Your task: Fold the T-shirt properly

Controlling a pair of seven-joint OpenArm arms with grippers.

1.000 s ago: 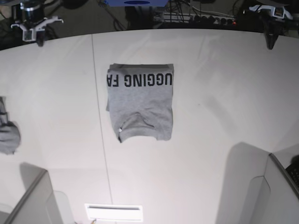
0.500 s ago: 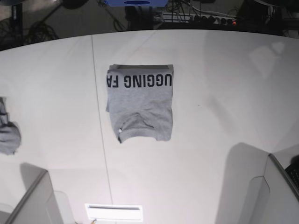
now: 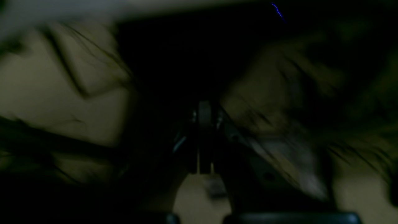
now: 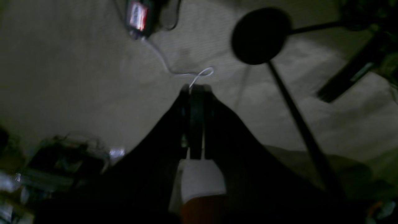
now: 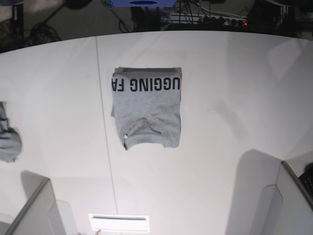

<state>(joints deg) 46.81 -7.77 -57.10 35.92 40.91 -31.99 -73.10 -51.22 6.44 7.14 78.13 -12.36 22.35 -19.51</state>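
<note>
Lying folded into a neat rectangle, the heather-grey cotton T-shirt (image 5: pixel 147 107) sits mid-table (image 5: pixel 234 98), lettering band at its far edge. My left gripper (image 3: pixel 204 116) and right gripper (image 4: pixel 196 93) are clenched empty off the table; I'd leave the fold undisturbed.

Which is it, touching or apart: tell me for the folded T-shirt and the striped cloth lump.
Apart. The base view shows bare table between the T-shirt and the cloth lump at the left edge.

Base view looks steeply down from high above the white counter (image 5: pixel 230 88), T-shirt (image 5: pixel 147 107) mid-frame. Both wrist views dark and blurry, aimed past each hand at floor clutter, sharing nothing with base.
</note>
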